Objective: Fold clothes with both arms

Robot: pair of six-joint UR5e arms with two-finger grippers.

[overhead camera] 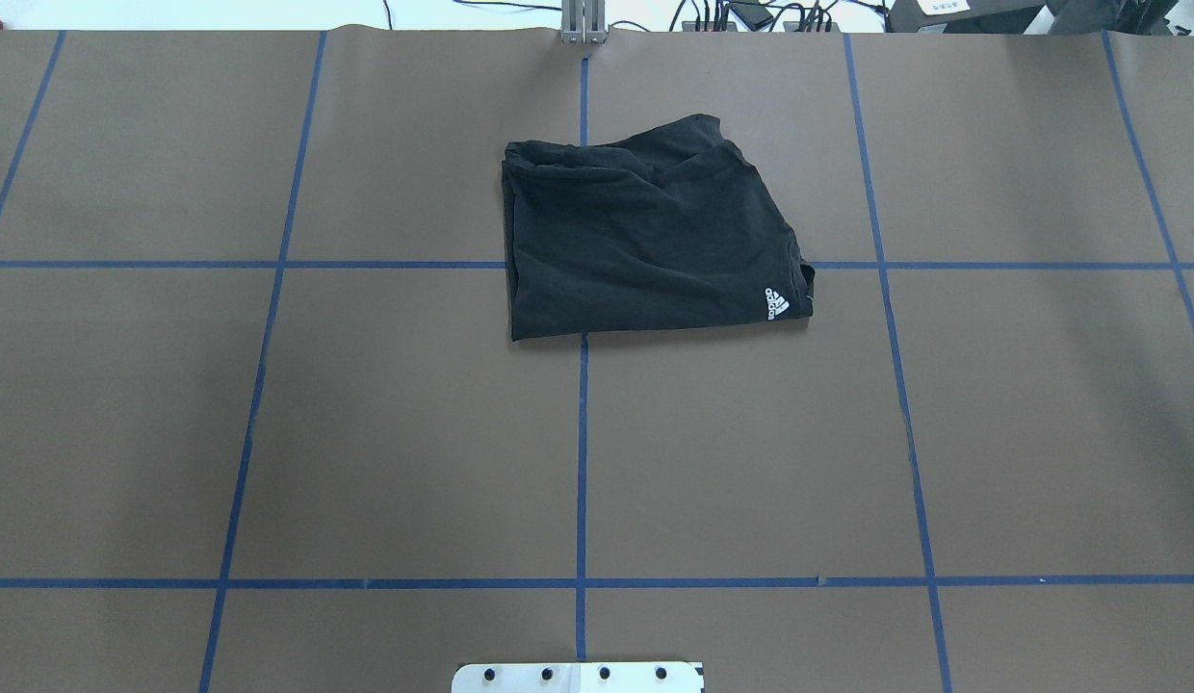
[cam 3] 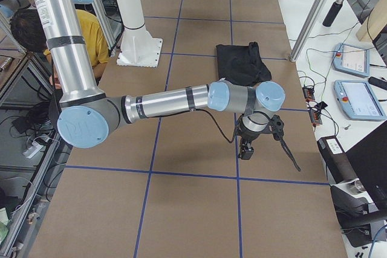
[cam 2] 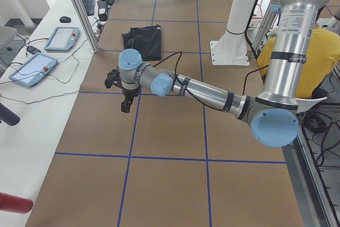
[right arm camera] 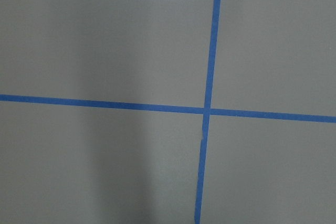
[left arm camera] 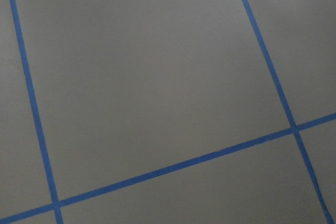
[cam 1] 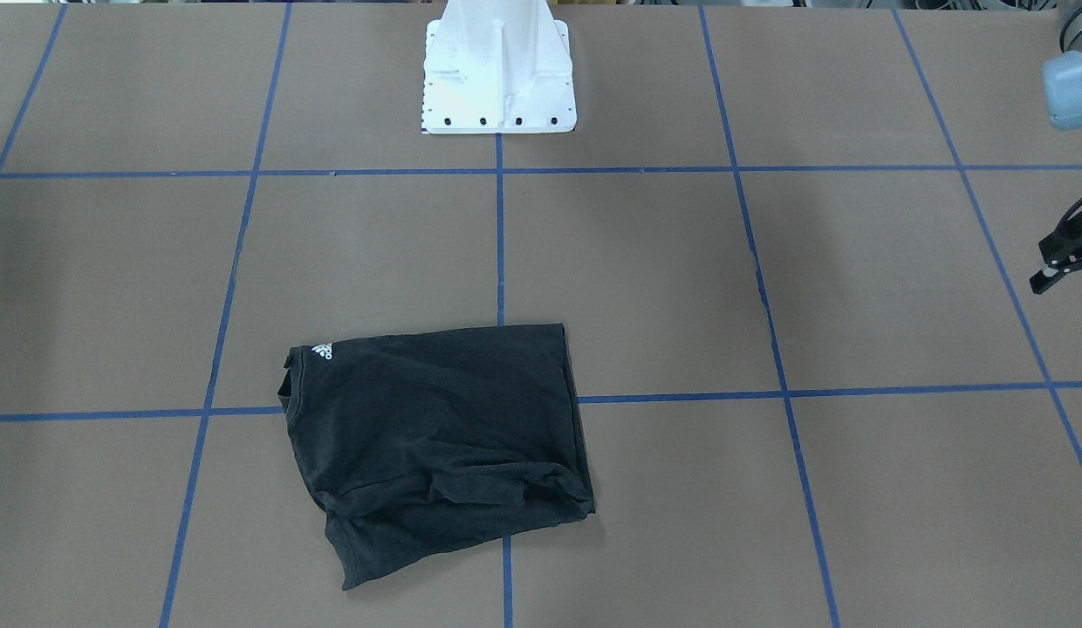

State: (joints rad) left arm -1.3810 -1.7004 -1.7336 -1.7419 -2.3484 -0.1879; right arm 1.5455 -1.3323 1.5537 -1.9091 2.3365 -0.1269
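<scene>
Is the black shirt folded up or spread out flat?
Folded. The T-shirt lies as a small layered bundle, edges stacked, no sleeves spread out, only its white logo showing.

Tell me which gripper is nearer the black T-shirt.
Right, probably. The T-shirt lies off-centre toward the robot's right. The right gripper hovers just beyond that side; the left gripper hovers farther off on the other side. Neither touches it.

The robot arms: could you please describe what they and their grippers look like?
The left arm and right arm are silver-grey tubes with light blue joint caps and dark bands. Thin black cables trail along them. The left gripper and right gripper are black, with slim jaws.
</scene>
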